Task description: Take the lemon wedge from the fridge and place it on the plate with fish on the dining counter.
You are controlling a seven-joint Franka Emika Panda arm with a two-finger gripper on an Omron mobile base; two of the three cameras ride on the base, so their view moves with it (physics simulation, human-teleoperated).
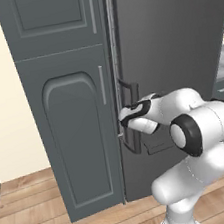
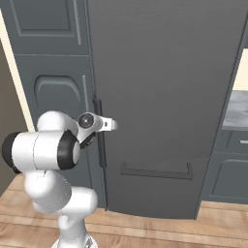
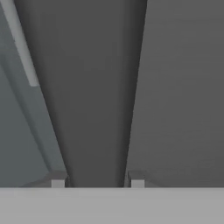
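Note:
The fridge is a tall dark grey appliance right in front of me, its flat door taking up most of both base views. My gripper sits at mid height of the dark vertical bar handle. One fingertip is on each side, and the bar fills the gap between them. In the left base view my hand is up against the handle at the door's left edge. The lemon wedge is hidden behind the door. The plate with fish and the dining counter are out of view.
A panelled dark grey cabinet with slim silver handles stands directly left of the fridge. A horizontal bar handle crosses the fridge low down. A grey stone counter over drawers lies to the right. Wooden floor runs below.

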